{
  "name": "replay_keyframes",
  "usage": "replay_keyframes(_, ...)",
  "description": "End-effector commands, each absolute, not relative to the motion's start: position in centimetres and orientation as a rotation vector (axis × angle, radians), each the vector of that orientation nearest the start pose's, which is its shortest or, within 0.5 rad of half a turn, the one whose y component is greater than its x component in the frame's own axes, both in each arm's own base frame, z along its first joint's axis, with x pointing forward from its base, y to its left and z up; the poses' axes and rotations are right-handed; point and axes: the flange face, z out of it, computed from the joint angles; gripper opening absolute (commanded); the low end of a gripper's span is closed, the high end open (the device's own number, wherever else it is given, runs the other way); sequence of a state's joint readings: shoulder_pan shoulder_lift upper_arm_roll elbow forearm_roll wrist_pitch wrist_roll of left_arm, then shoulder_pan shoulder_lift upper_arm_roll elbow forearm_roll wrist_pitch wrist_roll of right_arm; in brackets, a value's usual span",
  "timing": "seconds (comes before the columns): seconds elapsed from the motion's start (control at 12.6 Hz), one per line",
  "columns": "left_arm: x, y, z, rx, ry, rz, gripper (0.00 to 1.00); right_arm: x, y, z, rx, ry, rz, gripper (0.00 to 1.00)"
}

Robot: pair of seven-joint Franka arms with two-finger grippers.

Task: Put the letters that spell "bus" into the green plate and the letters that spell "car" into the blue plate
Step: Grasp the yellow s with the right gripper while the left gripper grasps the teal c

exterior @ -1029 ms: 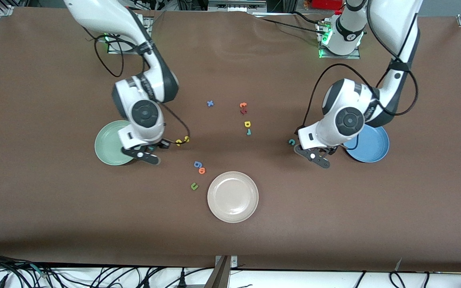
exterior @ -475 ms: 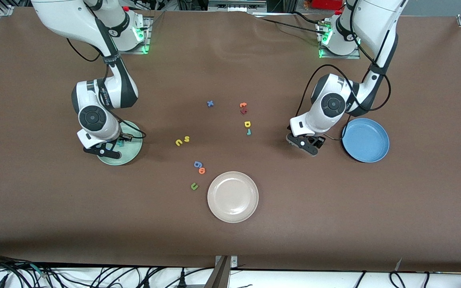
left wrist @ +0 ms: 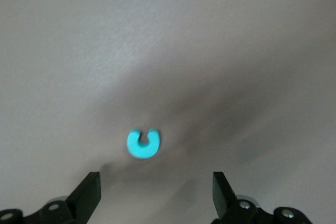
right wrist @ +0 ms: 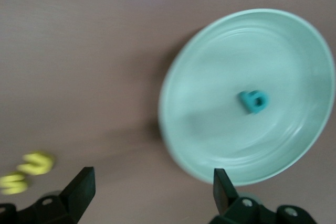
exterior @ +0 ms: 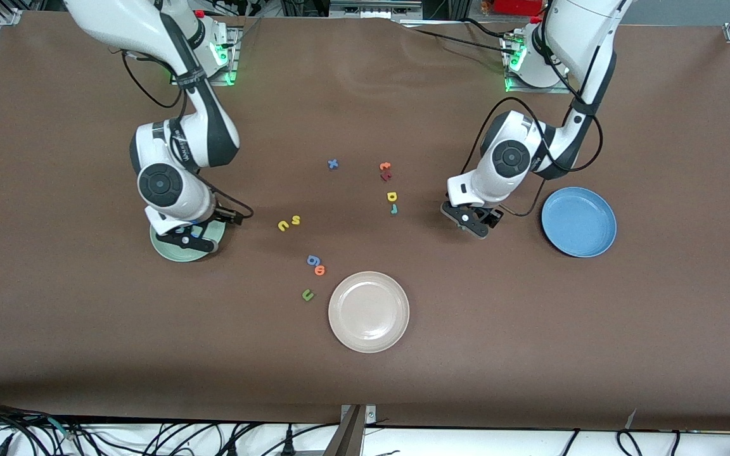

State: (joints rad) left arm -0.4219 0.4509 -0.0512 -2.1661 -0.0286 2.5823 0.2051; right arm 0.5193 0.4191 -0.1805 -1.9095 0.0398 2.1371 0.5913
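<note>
The left gripper (left wrist: pixel 156 192), fingers spread, is hovering over the small teal foam letter "c" (left wrist: pixel 143 143) lying on the brown table (exterior: pixel 530 329); a skewed descent could nudge it aside. The right gripper (right wrist: pixel 149 192), also spread, is hanging beside the round mint-green plate (right wrist: pixel 294 156) holding the teal foam "b" (right wrist: pixel 254 101).

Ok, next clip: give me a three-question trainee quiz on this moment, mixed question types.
1. True or false: the teal "b" lies in the green plate.
2. Multiple choice: the left gripper, fingers apart, is over which letter? A) yellow "s" B) teal "c" C) orange "o"
3. Fill in: the blue plate holds ___ letters.

Key: 1 true. 2 B, the teal "c" lies on the bare table. 3 no; it is empty. The yellow "u" and yellow "s" lie on the table too. The right gripper, open, is at the green plate's edge.
</note>
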Motion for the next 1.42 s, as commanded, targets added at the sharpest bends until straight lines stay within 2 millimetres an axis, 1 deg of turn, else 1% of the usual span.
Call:
replay_keyframes(0.0, 49.8, -26.1, 16.7, -2.914, 1.138, 0.008, 0.94, 56.4, 27.2, 25.9, -3.189, 0.561, 0.205, 0.9)
replay_keyframes(0.08, 49.8, -26.2, 16.6, -2.895, 1.161, 0.006, 0.94, 56.4, 29.1, 25.3, -3.18, 0.602, 0.181, 0.82)
replay_keyframes(0.16, 49.9, -26.1, 16.7, -2.884, 1.172, 0.002, 0.94, 56.3, 30.9, 24.2, -3.165, 0.653, 0.147, 0.71)
replay_keyframes(0.24, 50.1, -26.2, 16.8, -2.877, 1.181, -0.006, 0.94, 55.6, 32.7, 22.8, -3.154, 0.682, 0.12, 0.63)
replay_keyframes(0.32, 50.2, -26.3, 16.8, -2.877, 1.181, -0.008, 0.93, 55.0, 34.0, 21.4, -3.148, 0.687, 0.094, 0.62)
replay_keyframes(0.4, 50.3, -26.3, 16.8, -2.875, 1.187, -0.008, 0.9, 54.5, 35.0, 20.5, -3.143, 0.698, 0.079, 0.62)
replay_keyframes(0.47, 50.3, -26.4, 16.9, -2.872, 1.194, -0.013, 0.89, 54.3, 35.3, 19.8, -3.142, 0.711, 0.072, 0.62)
replay_keyframes(0.55, 50.6, -26.6, 17.2, -2.871, 1.195, -0.027, 0.89, 54.3, 35.4, 19.6, -3.134, 0.721, 0.062, 0.61)
replay_keyframes(0.71, 51.1, -26.8, 17.7, -2.873, 1.195, -0.048, 0.89, 53.8, 35.9, 18.1, -3.137, 0.717, 0.053, 0.59)
replay_keyframes(0.79, 51.1, -26.9, 17.6, -2.854, 1.217, -0.053, 0.84, 53.7, 36.1, 17.8, -3.134, 0.713, 0.045, 0.58)
replay_keyframes(0.87, 51.1, -27.1, 17.4, -2.819, 1.262, -0.093, 0.82, 53.8, 35.9, 17.6, -3.136, 0.716, 0.048, 0.55)
replay_keyframes(0.95, 51.1, -27.1, 17.1, -2.805, 1.278, -0.104, 0.82, 53.8, 35.9, 17.7, -3.135, 0.715, 0.046, 0.5)
replay_keyframes(1.11, 51.1, -27.0, 16.7, -2.806, 1.277, -0.097, 0.81, 53.6, 36.1, 17.3, -3.141, 0.712, 0.052, 0.28)
replay_keyframes(1.19, 51.1, -27.0, 16.6, -2.806, 1.277, -0.094, 0.78, 53.6, 36.0, 17.2, -3.145, 0.708, 0.054, 0.15)
replay_keyframes(1.27, 51.1, -26.9, 16.5, -2.808, 1.273, -0.092, 0.78, 53.6, 36.1, 17.3, -3.142, 0.709, 0.054, 0.05)
replay_keyframes(1.35, 51.1, -26.8, 16.4, -2.809, 1.269, -0.087, 0.78, 53.8, 36.2, 17.7, -3.141, 0.697, 0.047, 0.03)
